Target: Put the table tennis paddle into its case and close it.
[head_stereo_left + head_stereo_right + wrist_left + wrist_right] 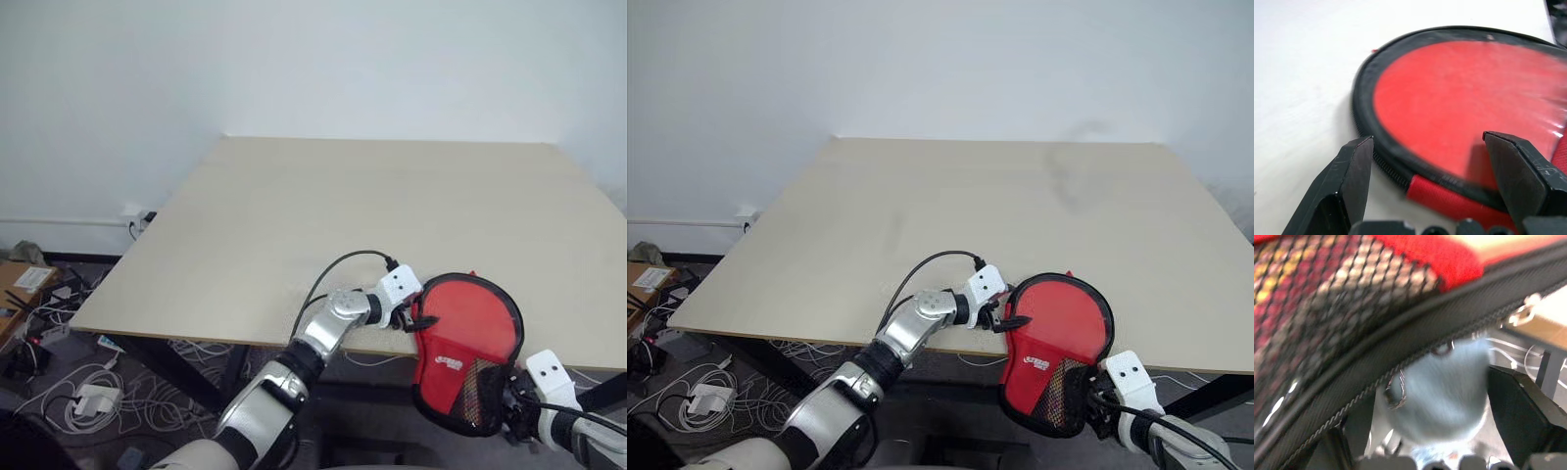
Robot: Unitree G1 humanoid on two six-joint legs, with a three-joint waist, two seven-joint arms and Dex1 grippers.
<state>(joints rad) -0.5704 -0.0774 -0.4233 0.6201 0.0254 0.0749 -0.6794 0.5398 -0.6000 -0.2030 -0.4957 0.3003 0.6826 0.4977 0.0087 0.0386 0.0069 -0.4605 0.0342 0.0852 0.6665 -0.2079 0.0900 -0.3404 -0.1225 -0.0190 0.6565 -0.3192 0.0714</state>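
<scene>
Pale wood table (372, 206) carries the red case (465, 348) at its near edge, half overhanging, long axis running from the table toward the robot. Left hand (404, 315), fingers spread and empty, sits just beside its rounded end; right hand (514, 409), open, waits under the overhanging mesh end, zipper between its fingers.

The only marking is a small white logo on the red outside of the case (465, 352), sitting just left of the top of the black mesh patch, near the middle of the pouch. Its letters are too small to read. Nothing else carries legible text, numbers or signs.
</scene>
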